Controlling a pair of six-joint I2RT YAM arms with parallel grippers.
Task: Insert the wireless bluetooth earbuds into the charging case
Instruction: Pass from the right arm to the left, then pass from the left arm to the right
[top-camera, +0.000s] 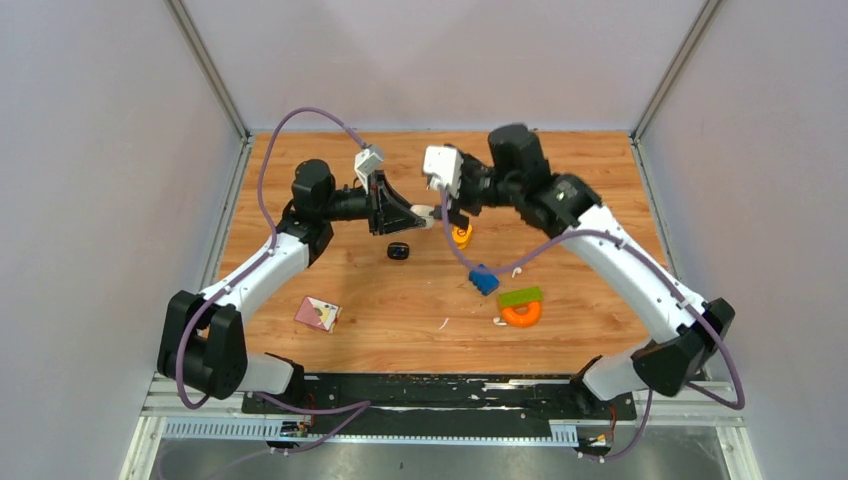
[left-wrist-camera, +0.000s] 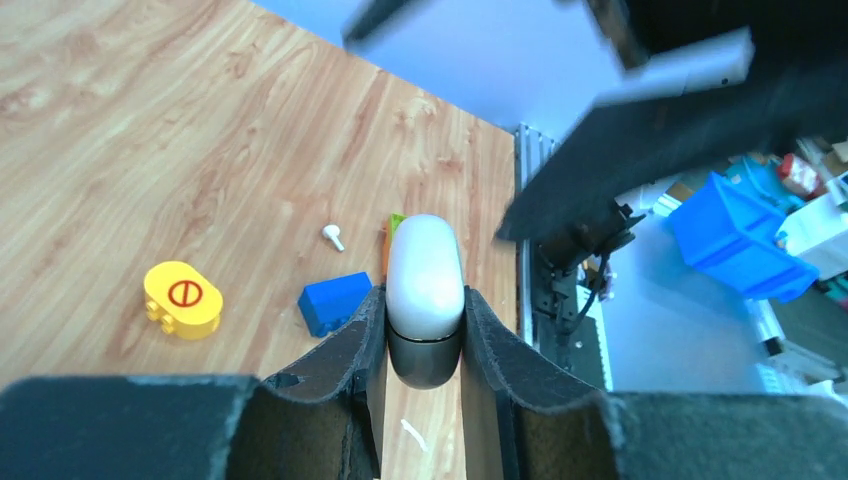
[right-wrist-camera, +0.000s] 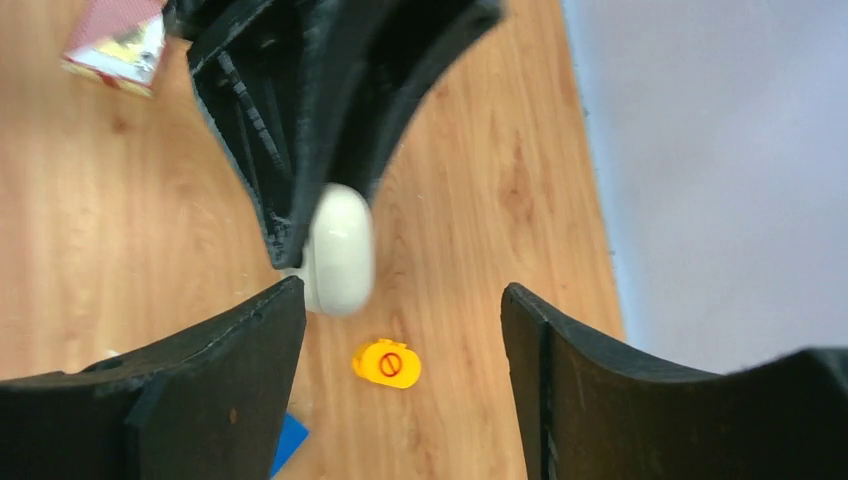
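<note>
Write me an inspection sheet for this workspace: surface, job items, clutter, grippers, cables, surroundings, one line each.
Surface: wooden tabletop, no spills seen.
Job's things: white case held off the table; black case lying on the wood; white earbud loose near the blue block.
Clutter: yellow block, blue block, orange ring, pink box.
Grippers: left gripper shut on the white case; right gripper open, facing it.
Cables: purple cable looping from each arm.
Surroundings: pale walls on three sides.
</note>
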